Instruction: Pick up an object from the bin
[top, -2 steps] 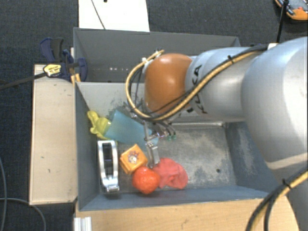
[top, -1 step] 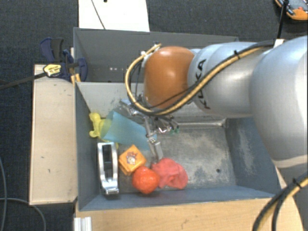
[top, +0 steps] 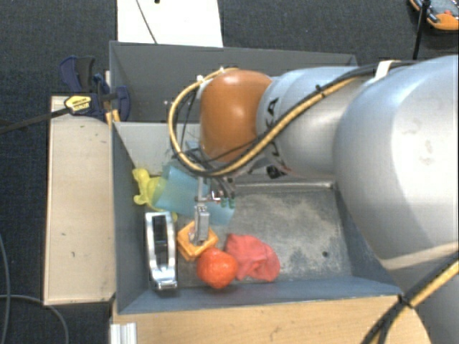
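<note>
Tool (top: 203, 226) seen tip-down over small flat orange-yellow block (top: 191, 244), toward lower-left of grey metal bin (top: 305, 203). Block partly hidden, edges set diagonal to bin walls; long axis cannot be told. Tool's opening cannot be told. Round orange ball (top: 216, 269) just beside block; crumpled pink cloth (top: 254, 258) near.

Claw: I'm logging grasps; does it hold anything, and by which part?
It cannot be told. The claw is down at the orange block, beside the ball, but no hold shows.
</note>
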`<state>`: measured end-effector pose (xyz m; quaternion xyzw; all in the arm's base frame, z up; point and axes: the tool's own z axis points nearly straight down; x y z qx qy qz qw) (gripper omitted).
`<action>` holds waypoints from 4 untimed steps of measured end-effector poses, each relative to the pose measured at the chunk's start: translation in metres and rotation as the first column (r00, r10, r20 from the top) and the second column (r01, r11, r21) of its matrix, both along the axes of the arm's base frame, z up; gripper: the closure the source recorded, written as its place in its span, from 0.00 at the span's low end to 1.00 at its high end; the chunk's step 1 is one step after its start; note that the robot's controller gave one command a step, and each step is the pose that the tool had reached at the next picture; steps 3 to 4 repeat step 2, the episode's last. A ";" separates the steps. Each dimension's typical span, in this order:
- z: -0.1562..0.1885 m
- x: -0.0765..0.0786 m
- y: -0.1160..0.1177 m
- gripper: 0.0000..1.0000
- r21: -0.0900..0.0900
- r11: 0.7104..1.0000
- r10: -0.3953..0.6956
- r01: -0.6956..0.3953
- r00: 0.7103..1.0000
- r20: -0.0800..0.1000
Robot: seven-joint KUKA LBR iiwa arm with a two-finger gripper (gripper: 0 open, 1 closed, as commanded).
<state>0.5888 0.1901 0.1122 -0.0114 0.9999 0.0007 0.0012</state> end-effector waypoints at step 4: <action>-0.032 -0.015 0.011 1.00 0.014 0.918 -0.396 0.395 0.918 0.026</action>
